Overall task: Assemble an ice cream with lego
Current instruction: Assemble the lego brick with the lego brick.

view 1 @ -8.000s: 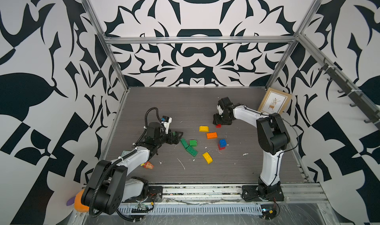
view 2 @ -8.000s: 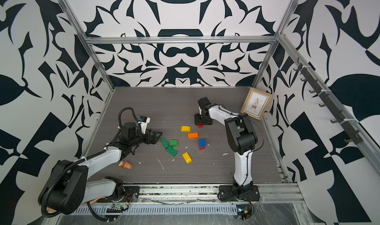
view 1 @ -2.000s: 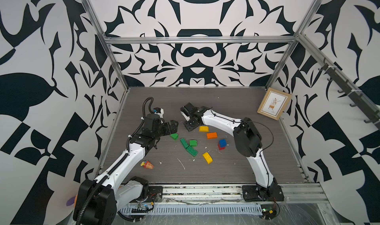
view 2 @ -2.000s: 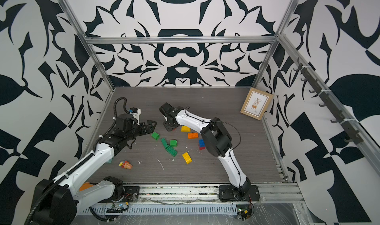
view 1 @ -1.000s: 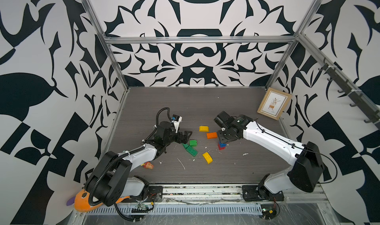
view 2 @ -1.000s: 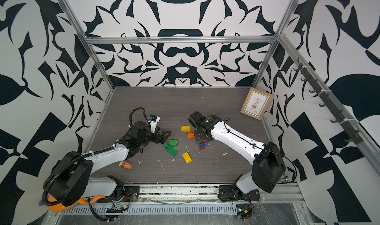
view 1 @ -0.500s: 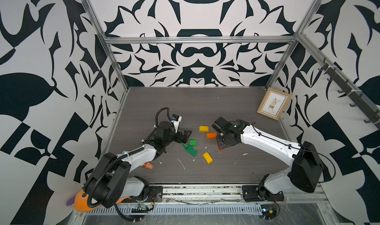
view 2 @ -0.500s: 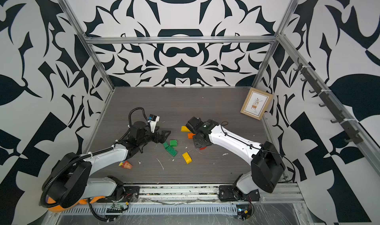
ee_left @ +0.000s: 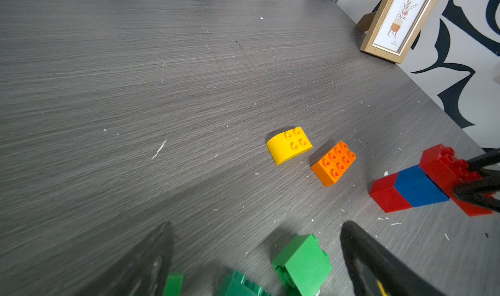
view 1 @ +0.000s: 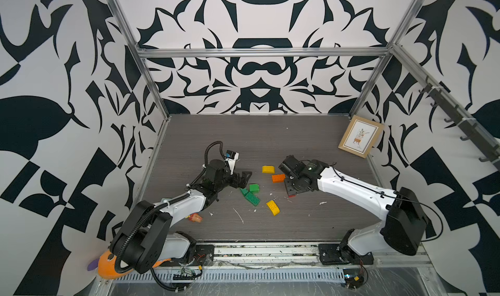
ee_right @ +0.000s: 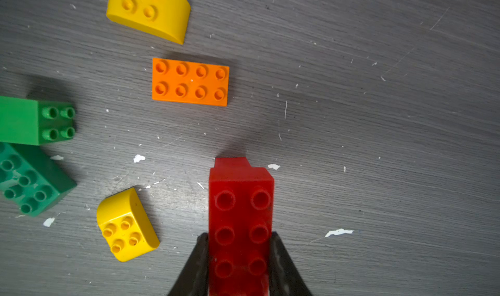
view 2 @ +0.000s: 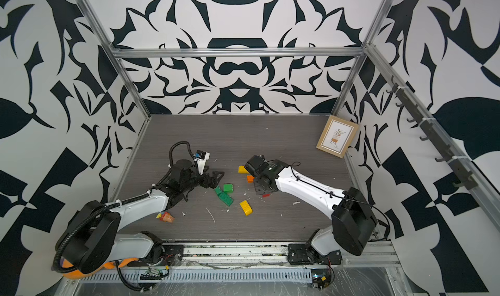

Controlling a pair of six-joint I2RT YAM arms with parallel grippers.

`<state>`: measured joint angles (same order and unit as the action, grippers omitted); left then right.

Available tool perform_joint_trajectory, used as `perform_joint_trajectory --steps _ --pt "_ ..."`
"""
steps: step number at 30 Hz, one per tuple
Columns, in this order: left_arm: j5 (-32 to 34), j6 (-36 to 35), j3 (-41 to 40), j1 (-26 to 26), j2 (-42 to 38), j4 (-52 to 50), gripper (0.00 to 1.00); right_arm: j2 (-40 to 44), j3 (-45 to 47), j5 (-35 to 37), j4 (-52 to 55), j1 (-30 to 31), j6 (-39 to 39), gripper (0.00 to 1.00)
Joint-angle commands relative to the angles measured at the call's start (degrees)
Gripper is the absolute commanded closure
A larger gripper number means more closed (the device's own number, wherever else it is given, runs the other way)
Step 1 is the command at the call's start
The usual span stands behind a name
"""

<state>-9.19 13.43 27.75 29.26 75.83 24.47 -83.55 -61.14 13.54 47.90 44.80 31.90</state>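
The right tool (ee_right: 239, 240) is pinching the red-and-blue stack (ee_left: 416, 186) toward one end, near the orange brick (ee_right: 190, 81), probably risking a pivot or split; the left tool (ee_left: 257, 224) is hanging spread farther from it.

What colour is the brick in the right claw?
Plain red brick, clearest in the right wrist view.

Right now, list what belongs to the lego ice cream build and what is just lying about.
For the build:
red-and-blue stack in the right claw
orange brick
far yellow dome
near yellow dome
light green brick
dark green brick

Lying about:
picture frame
crumpled wrapper
orange plush toy
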Motion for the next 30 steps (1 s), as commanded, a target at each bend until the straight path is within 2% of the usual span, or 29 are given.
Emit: perform_joint_trajectory --steps 1,11,17,21,25,30 --pt "0.3 -0.5 0.2 -0.1 0.2 0.1 0.01 0.7 1.1 0.1 0.5 0.4 0.6 0.69" --pt "0.4 -0.5 0.2 -0.1 0.1 -0.1 0.01 2.0 0.0 0.8 0.8 0.3 0.4 0.45" --pt "0.6 -0.7 0.3 -0.1 -0.2 -0.4 0.01 4.4 1.5 -1.9 -3.2 0.3 -0.3 0.45" --pt "0.9 -0.8 0.2 -0.1 -0.3 -0.6 0.01 4.8 1.5 -1.9 -4.1 0.2 -0.3 0.48" --pt "0.9 -0.8 0.3 -0.1 -0.4 -0.6 0.01 4.5 0.9 -1.9 -3.5 0.3 -0.7 0.56" --pt "0.9 -0.9 0.5 -0.1 -0.3 -0.9 0.01 5.3 0.9 -1.9 -3.5 0.3 -0.7 0.57"
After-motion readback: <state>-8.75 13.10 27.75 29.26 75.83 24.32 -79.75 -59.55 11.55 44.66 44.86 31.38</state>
